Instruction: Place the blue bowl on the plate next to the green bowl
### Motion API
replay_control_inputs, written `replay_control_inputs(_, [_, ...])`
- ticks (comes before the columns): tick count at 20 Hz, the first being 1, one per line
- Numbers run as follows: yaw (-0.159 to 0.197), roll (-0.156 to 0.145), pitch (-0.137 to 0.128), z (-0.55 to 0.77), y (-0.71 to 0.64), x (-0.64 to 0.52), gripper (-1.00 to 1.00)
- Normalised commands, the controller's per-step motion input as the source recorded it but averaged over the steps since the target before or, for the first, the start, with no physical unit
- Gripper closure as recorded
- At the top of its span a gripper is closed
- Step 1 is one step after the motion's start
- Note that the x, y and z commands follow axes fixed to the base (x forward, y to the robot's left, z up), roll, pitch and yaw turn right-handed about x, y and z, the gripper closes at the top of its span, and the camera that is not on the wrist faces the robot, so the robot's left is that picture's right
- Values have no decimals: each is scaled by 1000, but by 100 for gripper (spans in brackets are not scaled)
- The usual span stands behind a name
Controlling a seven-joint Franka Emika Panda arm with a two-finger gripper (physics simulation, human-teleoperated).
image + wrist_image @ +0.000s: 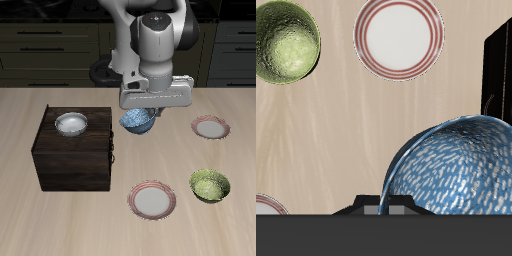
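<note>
The blue bowl [138, 122], glossy with white speckles, hangs just under my gripper [141, 112], beside the dark cabinet's far corner. In the wrist view the blue bowl [453, 166] looms large and close, raised off the table, with my gripper [398, 203] shut on its rim; the fingers themselves are mostly hidden. The green bowl [210, 184] [284, 40] sits near the table's front edge. Beside it lies the plate [153, 199] [398, 37], white with a pinkish-red rim and nothing on it. The gripper is well back from both.
A dark wooden cabinet [73, 155] [499, 70] stands beside the gripper, with a white bowl [71, 123] on its top. A second, similar plate [210, 127] [266, 206] lies farther back, behind the green bowl.
</note>
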Motion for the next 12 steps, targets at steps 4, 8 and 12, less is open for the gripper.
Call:
replay_control_inputs(4, [5, 2, -43, 317, 21, -60, 100])
replay_control_inputs(8, [20, 12, -27, 140, 30, -35, 100])
replay_control_inputs(12, [15, -13, 4, 42, 73, 215, 100])
